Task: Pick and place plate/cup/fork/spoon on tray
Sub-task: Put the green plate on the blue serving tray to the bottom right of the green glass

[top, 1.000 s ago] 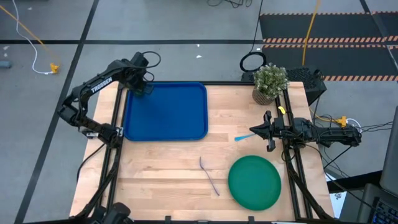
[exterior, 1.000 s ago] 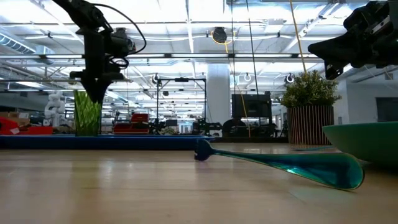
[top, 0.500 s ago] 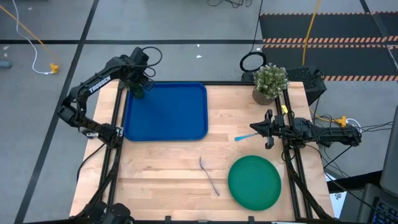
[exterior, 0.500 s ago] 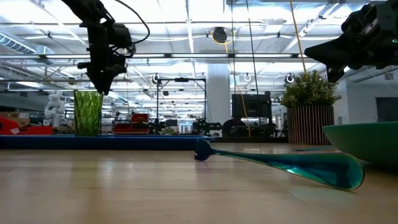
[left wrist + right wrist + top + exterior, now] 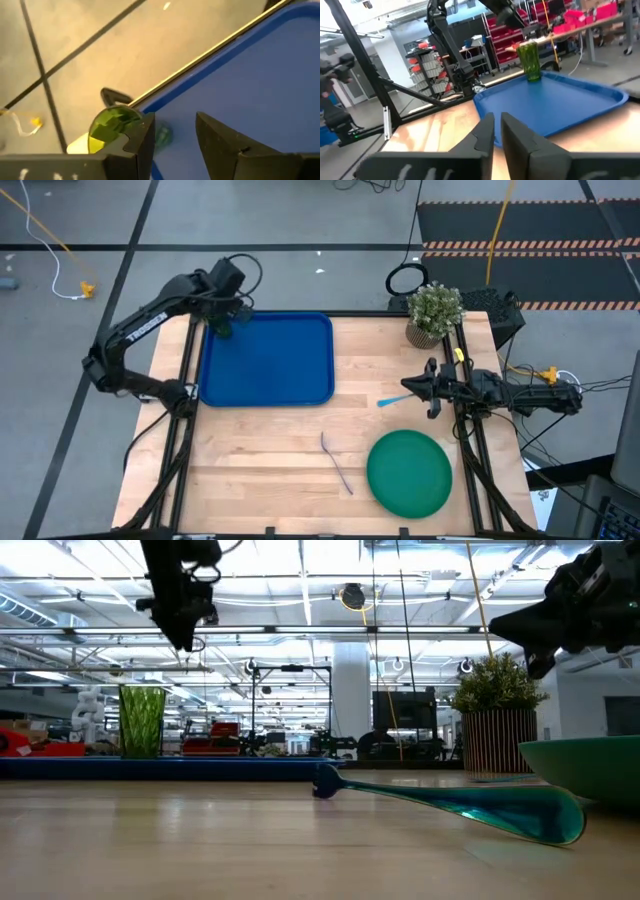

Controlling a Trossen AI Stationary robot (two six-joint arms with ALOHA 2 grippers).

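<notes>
From above, a wooden table (image 5: 270,450) holds the blue tray (image 5: 270,365) on its left half. The dark-green cup (image 5: 221,327) stands upright in the tray's far left corner. The left gripper (image 5: 228,305) hovers above the cup, its fingers spread and empty. The right gripper (image 5: 408,387) hangs near the spoon (image 5: 392,400); the fork (image 5: 337,463) and green plate (image 5: 408,472) lie nearer the front edge, far from a potted plant (image 5: 433,313) at the back.

At table height, the cup (image 5: 141,720) stands alone on the tray, the left gripper (image 5: 185,635) clear above it.

The left wrist camera shows open fingers (image 5: 220,142) over the cup (image 5: 114,127).

The right wrist camera shows its fingers (image 5: 517,135) parted by a narrow gap, holding nothing.
</notes>
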